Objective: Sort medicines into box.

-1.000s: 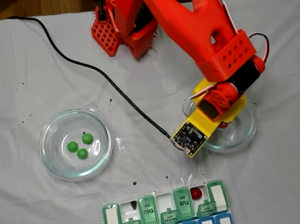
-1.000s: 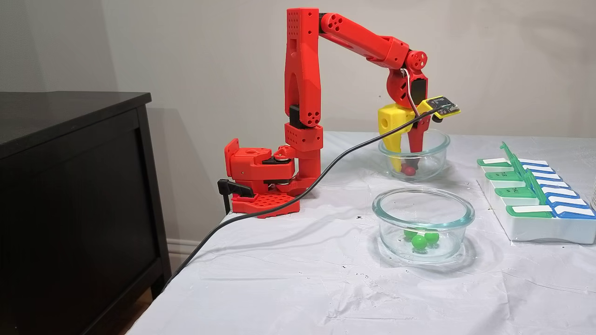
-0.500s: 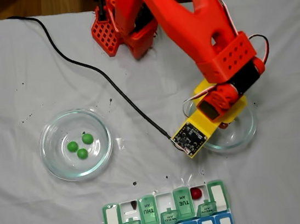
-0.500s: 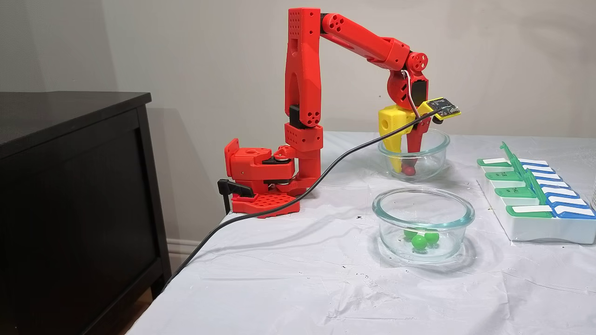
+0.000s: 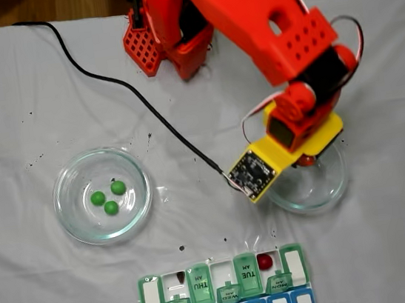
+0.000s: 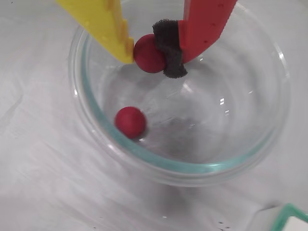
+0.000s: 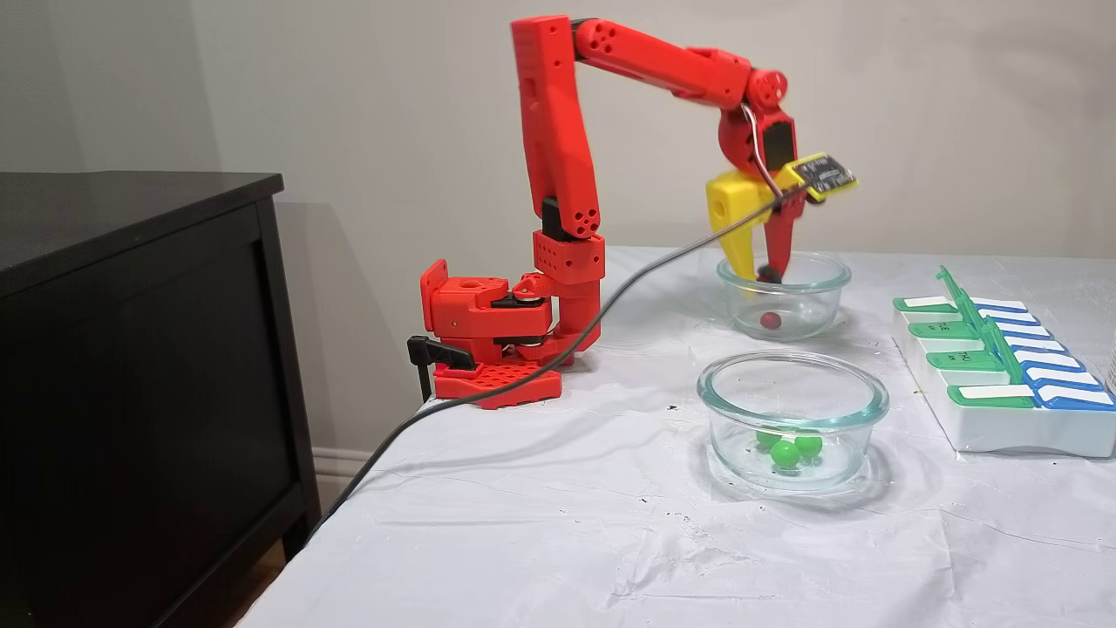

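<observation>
Medicines are being moved to the box point(image 5: 224, 287), which lies on the table ahead of the claw point(image 6: 149, 54), one red ball point(image 5: 265, 260) already in an open compartment. Directly beneath the claw sits a glass dish point(image 6: 269, 139); the claw has risen from its floor to rim height. Clamped between the yellow finger point(image 6: 108, 24) and the padded red finger point(image 6: 204, 24) is a red ball point(image 6: 148, 54). Below it, one red ball point(image 6: 130, 121) remains. Three green balls point(image 5: 110, 196) wait in the other dish point(image 5: 69, 214), well aside. The grasp has evidently succeeded; transfer to the box presumably follows.
</observation>
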You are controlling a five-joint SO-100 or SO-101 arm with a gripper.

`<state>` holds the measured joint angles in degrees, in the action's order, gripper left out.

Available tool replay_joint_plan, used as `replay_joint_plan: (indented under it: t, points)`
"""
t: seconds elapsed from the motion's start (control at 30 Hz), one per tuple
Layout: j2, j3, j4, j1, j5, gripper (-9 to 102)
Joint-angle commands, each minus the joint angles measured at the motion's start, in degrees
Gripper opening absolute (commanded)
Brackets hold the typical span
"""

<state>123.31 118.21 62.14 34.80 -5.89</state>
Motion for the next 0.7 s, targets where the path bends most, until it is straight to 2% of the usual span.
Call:
replay_joint_plan:
  t: [0.0, 0.17, 0.33, 0.47, 0.67]
  points:
    - [12.2, -3.3, -2.4, -3.9, 0.0, 0]
    - [11.9, -6.9, -3.5, -11.9, -3.3, 0]
    - [1.5, -10.0, -7.6, -22.8, -9.2, 0]
    - [-3.1, -12.1, -11.9, -27.8, -12.3, 0]
    - [-6.9, -13.9, -13.9, -31.6, -14.4, 0]
